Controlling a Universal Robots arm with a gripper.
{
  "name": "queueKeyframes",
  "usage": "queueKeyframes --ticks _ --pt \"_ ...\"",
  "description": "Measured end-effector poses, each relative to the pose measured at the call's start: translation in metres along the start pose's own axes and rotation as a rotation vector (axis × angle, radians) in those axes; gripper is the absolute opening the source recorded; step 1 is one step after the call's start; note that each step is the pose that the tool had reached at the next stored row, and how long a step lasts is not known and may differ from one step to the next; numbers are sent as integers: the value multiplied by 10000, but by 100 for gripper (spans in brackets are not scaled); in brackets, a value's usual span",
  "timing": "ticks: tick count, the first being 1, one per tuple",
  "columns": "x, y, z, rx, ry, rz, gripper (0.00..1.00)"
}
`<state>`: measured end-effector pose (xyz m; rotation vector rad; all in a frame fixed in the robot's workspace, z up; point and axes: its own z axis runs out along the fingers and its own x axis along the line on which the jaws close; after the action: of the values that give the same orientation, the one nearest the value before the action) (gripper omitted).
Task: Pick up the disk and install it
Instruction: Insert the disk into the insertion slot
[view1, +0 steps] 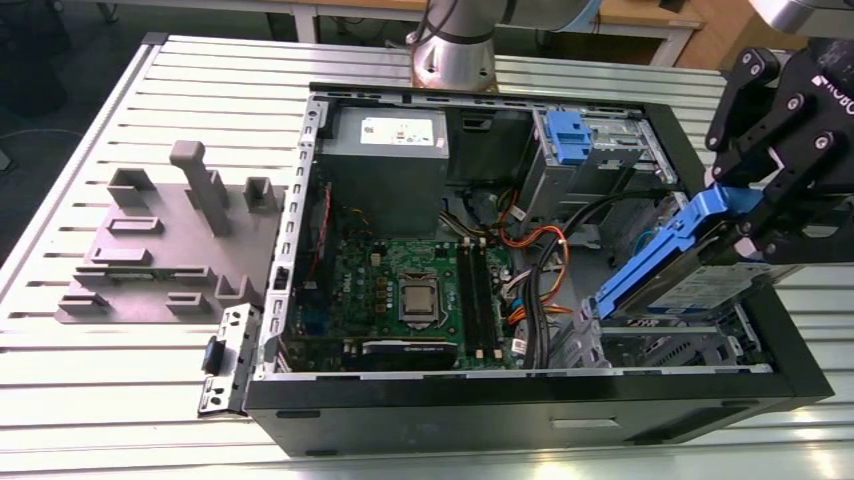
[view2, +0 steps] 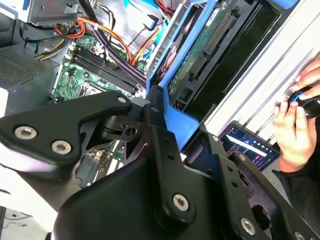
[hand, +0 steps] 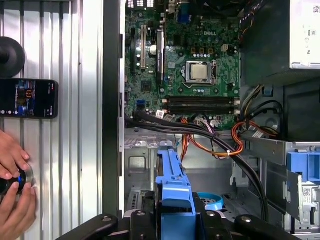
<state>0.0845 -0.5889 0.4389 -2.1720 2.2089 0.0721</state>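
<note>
The disk (view1: 703, 286), a silver drive with a white-and-blue label in a blue carrier, hangs tilted over the drive bay (view1: 667, 348) at the near corner of the open computer case on the exterior view's right. My black gripper (view1: 742, 206) is shut on the carrier's upper end. The second wrist view shows the disk's green circuit side (view2: 200, 56), with a finger (view2: 156, 111) pressed against the blue frame. In the first wrist view the carrier (hand: 172, 182) sticks out from the gripper (hand: 173, 219) toward the case floor.
Inside the case lie the motherboard (view1: 414, 290), orange and black cables (view1: 541, 250), a grey power-supply box (view1: 387, 150) and a smaller blue bracket (view1: 567, 135). A grey fixture (view1: 160, 240) stands on the exterior view's left. A person's hands (hand: 12, 185) and a phone (hand: 27, 97) rest beside the case.
</note>
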Motion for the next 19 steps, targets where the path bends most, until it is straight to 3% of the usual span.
queueKeyframes --ticks 6,19 --pt "3 10 40 62 0 -10 36" --pt "6 26 91 81 0 -17 36"
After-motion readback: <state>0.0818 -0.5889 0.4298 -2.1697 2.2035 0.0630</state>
